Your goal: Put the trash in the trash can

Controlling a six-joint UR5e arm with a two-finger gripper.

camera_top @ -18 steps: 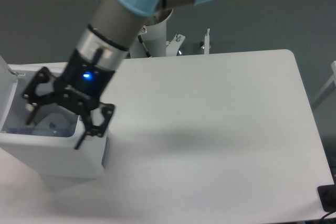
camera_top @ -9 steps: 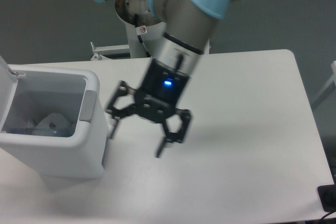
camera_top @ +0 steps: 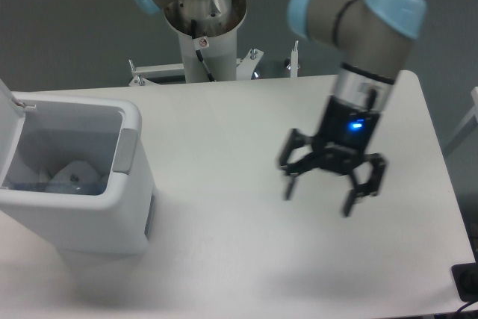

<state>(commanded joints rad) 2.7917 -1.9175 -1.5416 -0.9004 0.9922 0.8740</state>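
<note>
White plastic bin stands well to the left of your pincer, lid up, with the wrapper and bottle lying inside. Your pincer hangs over the table, fingers spread wide, holding nothing. Judged complete: keep it high, clear of the bin, and shut the lid only if required.

Grey tubular arm with light-blue joint caps, black pincer, small blue light glowing.

One fixed camera looks steeply down on the table from its front.
</note>
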